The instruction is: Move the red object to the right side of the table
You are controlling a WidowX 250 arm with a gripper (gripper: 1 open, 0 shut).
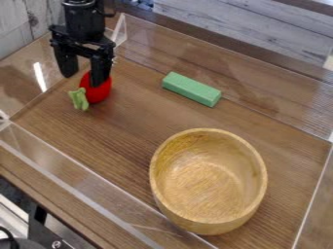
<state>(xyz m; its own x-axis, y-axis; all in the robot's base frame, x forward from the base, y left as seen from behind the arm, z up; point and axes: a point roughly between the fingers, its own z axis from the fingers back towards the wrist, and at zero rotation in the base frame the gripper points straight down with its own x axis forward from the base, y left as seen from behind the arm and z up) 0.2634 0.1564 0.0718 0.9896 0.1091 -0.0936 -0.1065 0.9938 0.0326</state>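
The red object (93,89), a small matte strawberry-like toy with a green stem end (80,98), lies on the left part of the dark wood-grain table (156,122). My black gripper (81,68) points straight down right over it, open, with one finger (62,64) to the toy's left and the other finger (99,69) in front of its top. The fingers partly hide the toy's upper part. I cannot tell whether they touch it.
A flat green rectangular block (192,88) lies to the right of the toy. A round light wooden bowl (208,179) stands at the front right. Clear acrylic walls (78,170) edge the table along the front, left and right.
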